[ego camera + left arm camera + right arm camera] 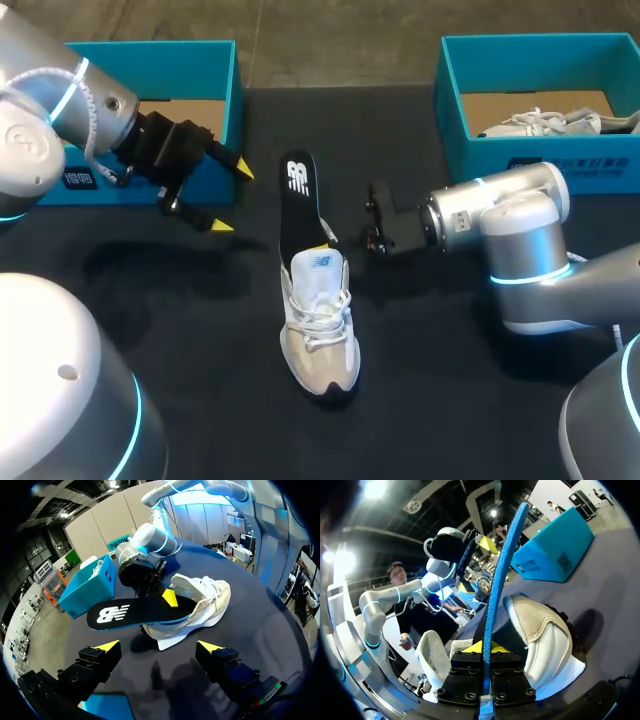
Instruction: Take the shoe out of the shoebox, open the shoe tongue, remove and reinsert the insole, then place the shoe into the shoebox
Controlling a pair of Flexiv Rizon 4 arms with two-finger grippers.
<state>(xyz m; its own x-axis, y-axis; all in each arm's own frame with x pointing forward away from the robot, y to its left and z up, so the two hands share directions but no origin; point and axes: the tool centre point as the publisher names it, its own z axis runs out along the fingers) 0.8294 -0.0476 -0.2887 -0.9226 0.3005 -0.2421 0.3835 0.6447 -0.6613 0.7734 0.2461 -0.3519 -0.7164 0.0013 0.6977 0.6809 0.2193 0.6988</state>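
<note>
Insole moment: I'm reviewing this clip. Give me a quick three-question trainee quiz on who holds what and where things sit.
1. True or false: the left claw is shut on the insole.
2. Pick one. The shoe is: A) lying on its side, B) standing on its sole on the table, C) hanging in the air.
3. Fill in: one end of the insole sits in the shoe, and the ____ claw pinches its edge.

Key
1. False: the left claw is open and apart from the insole.
2. B.
3. Right: the right claw is shut on the insole.
</note>
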